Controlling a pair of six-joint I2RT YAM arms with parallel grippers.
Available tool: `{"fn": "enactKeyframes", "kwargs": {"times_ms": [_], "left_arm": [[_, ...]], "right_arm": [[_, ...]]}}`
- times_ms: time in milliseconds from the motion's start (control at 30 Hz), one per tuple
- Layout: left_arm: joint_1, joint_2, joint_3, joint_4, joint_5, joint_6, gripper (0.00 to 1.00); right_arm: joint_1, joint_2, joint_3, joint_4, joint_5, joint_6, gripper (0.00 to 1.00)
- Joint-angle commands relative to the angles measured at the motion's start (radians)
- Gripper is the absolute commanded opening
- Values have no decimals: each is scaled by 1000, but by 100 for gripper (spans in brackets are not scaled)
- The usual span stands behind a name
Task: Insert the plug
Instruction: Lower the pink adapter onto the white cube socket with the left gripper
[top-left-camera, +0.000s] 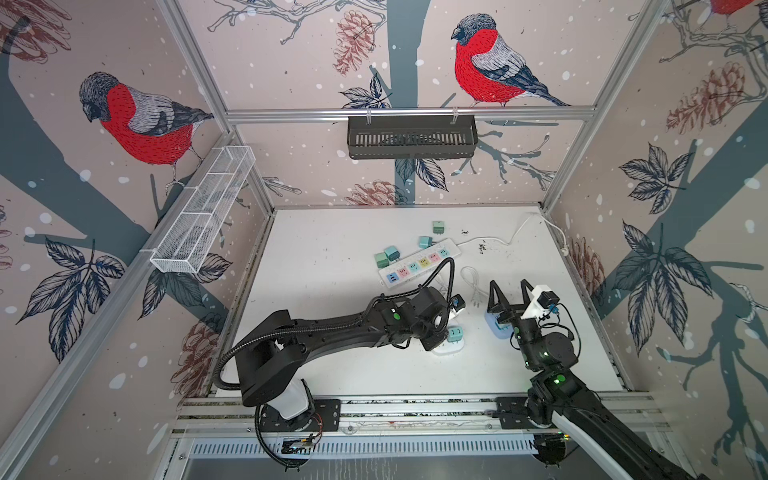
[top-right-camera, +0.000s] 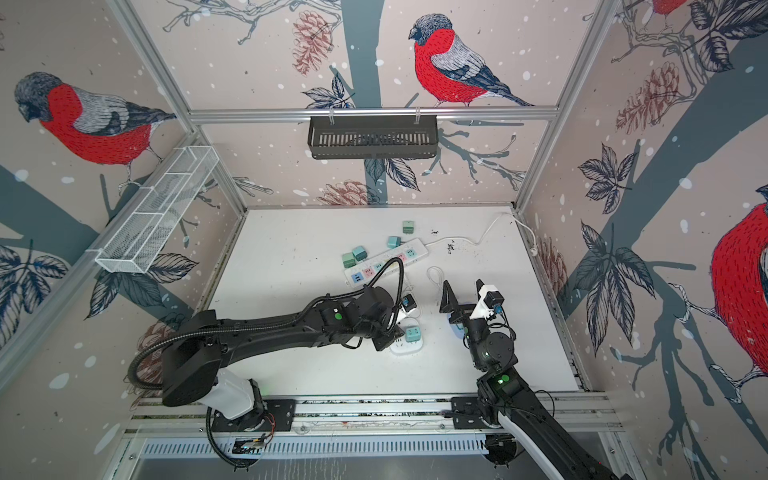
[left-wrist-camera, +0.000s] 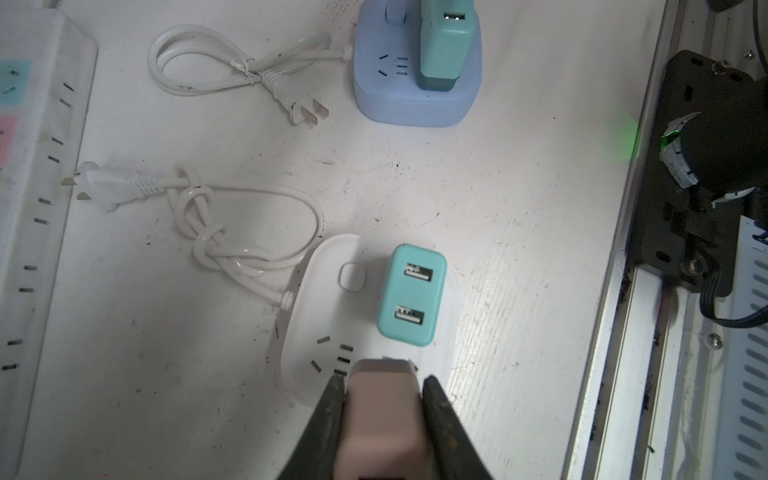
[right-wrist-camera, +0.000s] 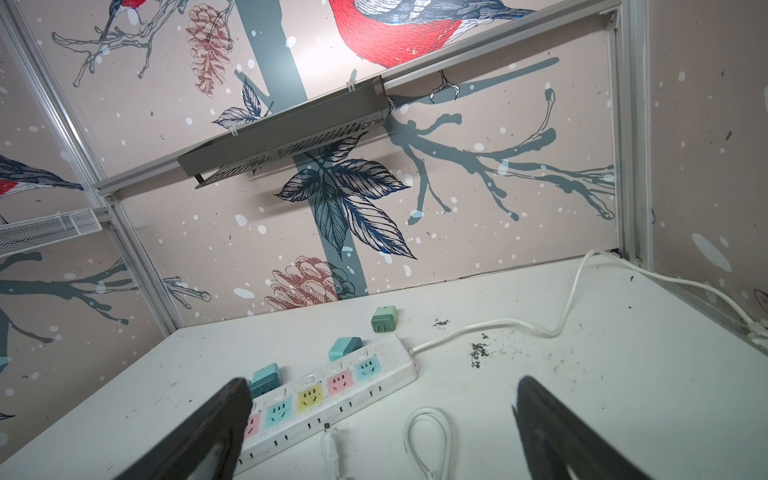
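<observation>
Atop the white socket block (left-wrist-camera: 316, 316), a teal charger (left-wrist-camera: 411, 295) sits plugged in.

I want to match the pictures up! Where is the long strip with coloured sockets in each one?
Both top views: the long strip sits slanting near the picture's centre.
Left wrist view: it runs along the picture's edge, beside a loose plug.
Right wrist view: it lies just ahead of the open right claw.
Shared landmark: the looped white cord nearby.

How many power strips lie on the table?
3: long multicoloured strip at the back; white strip nearer the front; blue strip to its right. The arms may hide others.
</observation>
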Motion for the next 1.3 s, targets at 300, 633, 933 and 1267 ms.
{"fn": "enactKeyframes", "kwargs": {"times_ms": [300, 633, 933, 1267], "left_arm": [[-13, 74, 55, -51, -2, 21, 0], [-16, 111, 75, -74, -13, 27, 0], [-25, 139, 97, -104, -28, 27, 0], [-30, 203, 111, -116, -34, 39, 0]], "right_arm": [[-2, -62, -105, 21, -21, 2, 100], [-6, -74, -112, 19, -21, 8, 100], [-15, -57, -107, 21, -15, 15, 100], [-25, -59, -107, 21, -35, 15, 100]]}}
